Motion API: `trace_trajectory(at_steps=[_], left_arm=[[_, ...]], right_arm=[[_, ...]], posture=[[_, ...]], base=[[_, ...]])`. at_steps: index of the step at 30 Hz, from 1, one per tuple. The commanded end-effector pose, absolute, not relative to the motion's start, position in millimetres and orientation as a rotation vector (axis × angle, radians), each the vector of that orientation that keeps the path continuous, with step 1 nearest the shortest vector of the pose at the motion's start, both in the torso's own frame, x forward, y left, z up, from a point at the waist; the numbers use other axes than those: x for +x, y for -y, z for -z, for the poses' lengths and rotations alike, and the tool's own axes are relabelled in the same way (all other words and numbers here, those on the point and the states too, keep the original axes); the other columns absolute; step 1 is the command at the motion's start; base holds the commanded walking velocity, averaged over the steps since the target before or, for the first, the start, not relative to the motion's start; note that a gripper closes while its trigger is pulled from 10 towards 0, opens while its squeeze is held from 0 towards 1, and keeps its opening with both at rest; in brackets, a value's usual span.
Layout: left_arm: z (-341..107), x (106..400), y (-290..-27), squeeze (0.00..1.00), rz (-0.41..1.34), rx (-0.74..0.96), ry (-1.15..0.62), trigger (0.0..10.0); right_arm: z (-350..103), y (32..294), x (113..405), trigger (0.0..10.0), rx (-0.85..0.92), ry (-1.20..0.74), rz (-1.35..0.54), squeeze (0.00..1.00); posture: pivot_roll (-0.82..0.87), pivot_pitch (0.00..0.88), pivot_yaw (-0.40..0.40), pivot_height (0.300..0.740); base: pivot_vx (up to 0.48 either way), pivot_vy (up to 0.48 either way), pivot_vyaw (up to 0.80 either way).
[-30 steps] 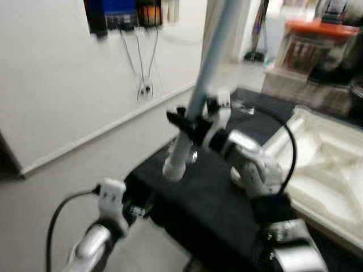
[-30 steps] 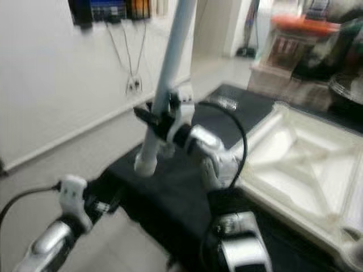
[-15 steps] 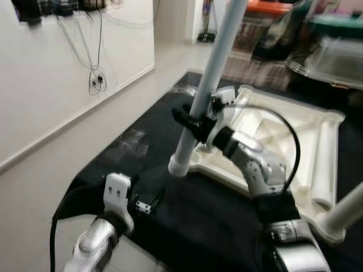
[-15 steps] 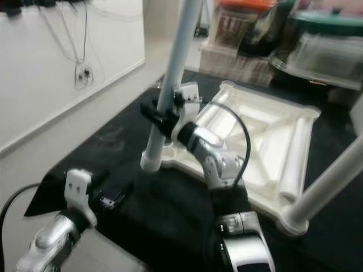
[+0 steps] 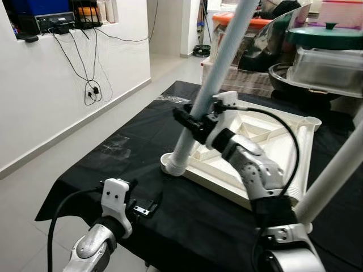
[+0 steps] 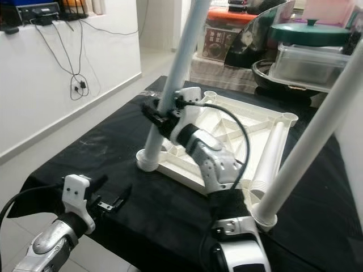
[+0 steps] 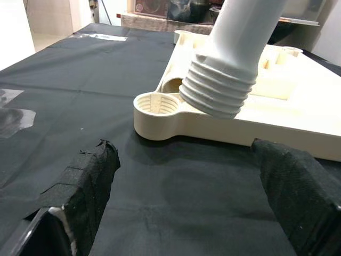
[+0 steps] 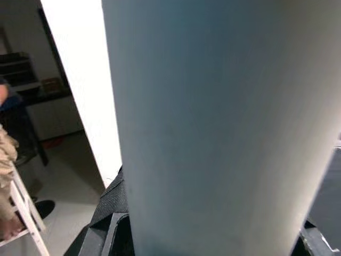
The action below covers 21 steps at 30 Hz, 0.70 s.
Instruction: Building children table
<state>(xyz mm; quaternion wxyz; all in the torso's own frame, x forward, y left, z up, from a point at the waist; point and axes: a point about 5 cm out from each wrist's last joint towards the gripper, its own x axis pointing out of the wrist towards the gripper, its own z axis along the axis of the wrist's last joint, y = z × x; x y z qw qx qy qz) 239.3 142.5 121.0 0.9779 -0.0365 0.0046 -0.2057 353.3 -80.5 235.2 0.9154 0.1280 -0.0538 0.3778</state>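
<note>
A white plastic table top (image 6: 258,122) lies upside down on a black-covered table (image 5: 113,164). My right gripper (image 5: 190,122) is shut on a pale round leg (image 5: 212,73), held tilted. The leg's threaded end (image 7: 221,88) hangs just above and beside the near-left corner socket (image 7: 157,104). A second leg (image 6: 312,122) stands slanted in the near-right corner socket. A third leg (image 6: 271,153) lies along the top's right side. My left gripper (image 5: 144,207) hovers low over the cloth in front of the socket, open, with its padded fingers (image 7: 80,186) wide apart.
Clear storage boxes and a green-lidded pot (image 5: 326,37) are stacked behind the table. A white wall with dangling cables (image 5: 91,85) runs along the left, with bare floor between it and the table. The table's front edge (image 5: 68,207) is close to my left arm.
The camera has swung right and steadied, bringing the whole table top into view. My right gripper still holds the leg, and its threaded end now hangs just above and beside the corner socket.
</note>
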Motion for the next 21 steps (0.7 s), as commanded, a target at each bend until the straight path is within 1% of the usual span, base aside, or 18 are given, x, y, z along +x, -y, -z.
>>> trace_trajectory(at_steps=[1, 3, 17, 21], left_arm=[[-121.6, 239.2, -143.1, 0.00, 0.415, -0.072, -0.007, 10.0], [-122.4, 239.4, -143.0, 0.00, 0.415, -0.075, -0.003, 10.0], [-126.2, 239.2, -142.6, 0.00, 0.423, -0.088, 0.015, 10.0], [-128.1, 239.0, -142.2, 0.00, 0.422, -0.096, 0.027, 10.0]], right_arm=[[-241.8, 81.8, 352.7, 0.0, 0.264, 0.150, -0.772, 0.00], [-241.8, 81.6, 352.7, 0.0, 0.264, 0.150, -0.771, 0.00], [-243.2, 79.6, 353.4, 0.0, 0.270, 0.157, -0.771, 0.00], [-244.1, 79.9, 353.8, 0.0, 0.270, 0.159, -0.771, 0.00]], posture=[[0.06, 0.000, -0.070, 0.740], [0.06, 0.000, -0.070, 0.740], [0.06, 0.000, -0.072, 0.740], [0.06, 0.000, -0.072, 0.740]], base=[[0.000, 0.000, 0.00], [0.144, 0.000, 0.00], [0.350, 0.000, 0.00], [0.000, 0.000, 0.00]])
